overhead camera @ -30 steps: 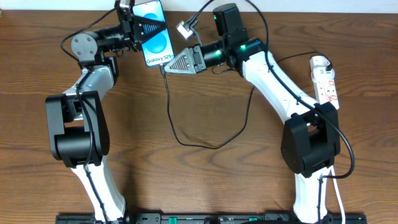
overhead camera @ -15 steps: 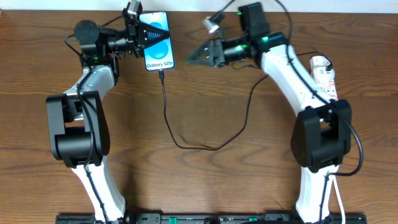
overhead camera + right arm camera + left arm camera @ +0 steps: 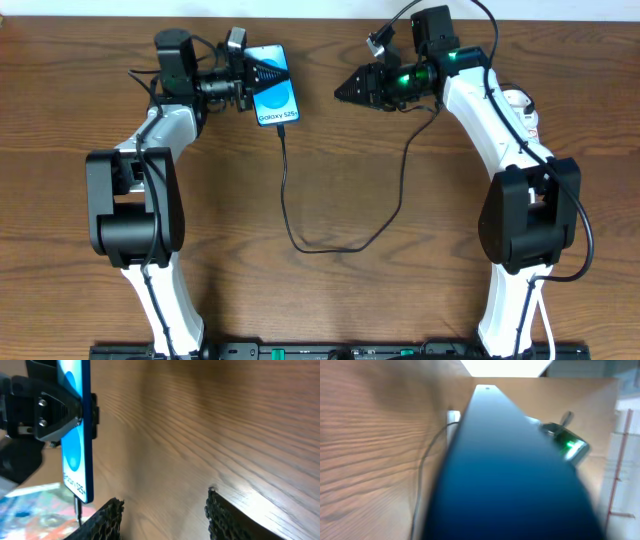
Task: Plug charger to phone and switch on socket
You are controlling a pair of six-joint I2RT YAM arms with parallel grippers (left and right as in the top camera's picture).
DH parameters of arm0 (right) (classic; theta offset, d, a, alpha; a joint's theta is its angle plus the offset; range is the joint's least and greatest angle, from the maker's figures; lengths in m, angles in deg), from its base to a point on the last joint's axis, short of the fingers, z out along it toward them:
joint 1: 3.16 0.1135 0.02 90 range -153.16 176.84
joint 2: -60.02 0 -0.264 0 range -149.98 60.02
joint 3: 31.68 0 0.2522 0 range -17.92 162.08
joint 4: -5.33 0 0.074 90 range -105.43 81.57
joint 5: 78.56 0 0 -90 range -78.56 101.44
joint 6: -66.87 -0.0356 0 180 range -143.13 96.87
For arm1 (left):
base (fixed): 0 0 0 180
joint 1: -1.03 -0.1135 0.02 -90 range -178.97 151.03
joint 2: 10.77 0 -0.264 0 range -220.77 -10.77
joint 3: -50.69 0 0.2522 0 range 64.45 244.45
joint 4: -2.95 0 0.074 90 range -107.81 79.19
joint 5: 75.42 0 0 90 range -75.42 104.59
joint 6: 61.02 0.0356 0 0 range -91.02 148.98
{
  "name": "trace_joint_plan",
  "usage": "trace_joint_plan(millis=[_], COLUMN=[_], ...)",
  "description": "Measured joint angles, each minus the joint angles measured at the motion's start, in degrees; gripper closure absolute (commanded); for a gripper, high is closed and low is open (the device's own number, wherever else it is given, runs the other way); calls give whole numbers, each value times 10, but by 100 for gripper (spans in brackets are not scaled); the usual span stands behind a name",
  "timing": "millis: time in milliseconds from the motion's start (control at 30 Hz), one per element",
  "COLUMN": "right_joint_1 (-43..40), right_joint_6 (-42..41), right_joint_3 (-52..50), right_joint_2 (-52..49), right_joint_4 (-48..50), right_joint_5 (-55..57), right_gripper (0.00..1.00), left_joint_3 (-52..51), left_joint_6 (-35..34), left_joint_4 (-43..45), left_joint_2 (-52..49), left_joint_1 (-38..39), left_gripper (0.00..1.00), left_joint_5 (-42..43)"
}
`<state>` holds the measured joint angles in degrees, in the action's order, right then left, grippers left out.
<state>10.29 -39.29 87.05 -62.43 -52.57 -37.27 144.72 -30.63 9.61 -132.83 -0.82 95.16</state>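
Observation:
My left gripper [image 3: 262, 73] is shut on the phone [image 3: 278, 98], gripping its upper part at the table's back. The screen is bright blue with dark "Galaxy" text. In the left wrist view the phone [image 3: 510, 470] fills the frame as a dark blue blur. The charger, a thin black cable [image 3: 288, 190], is plugged into the phone's bottom edge and loops over the table toward the right arm. The plug tip [image 3: 77, 507] shows under the phone [image 3: 75, 455] in the right wrist view. My right gripper [image 3: 345, 92] [image 3: 162, 515] is open and empty, to the right of the phone. The socket [image 3: 517, 99] is mostly hidden behind the right arm.
The brown wooden table [image 3: 230, 230] carries the cable loop in its middle. The right arm's wrist with a green light [image 3: 567, 445] shows beyond the phone in the left wrist view. The back edge of the table lies just behind both grippers.
The left gripper has carried the phone right and slightly forward. The right gripper, at the plug one second ago, has let go and drawn back to the right, open.

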Motion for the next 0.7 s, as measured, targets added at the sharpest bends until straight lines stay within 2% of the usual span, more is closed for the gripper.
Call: trace_joint_plan(millis=[200,400,567,700], right_joint_1=[0,0,0,0], right_joint_6=[25,34,41,49], right_joint_3=[0,0,0,0], right_joint_2=[0,0,0,0], right_joint_4=[-32,-60,-67,-77], right_joint_5=[61,121,146,153], right_gripper=[51,52,51,54], left_joint_3=[0,-1,-1,-1], left_joint_6=[118,257,355,392], left_joint_4=[-182,-369,-426,-450], left_joint_2=[0,0,0,0], left_joint_1=[8,43,80,99], left_gripper=[93,92,92,93], left_joint_5=[-65,-175,-219,-254])
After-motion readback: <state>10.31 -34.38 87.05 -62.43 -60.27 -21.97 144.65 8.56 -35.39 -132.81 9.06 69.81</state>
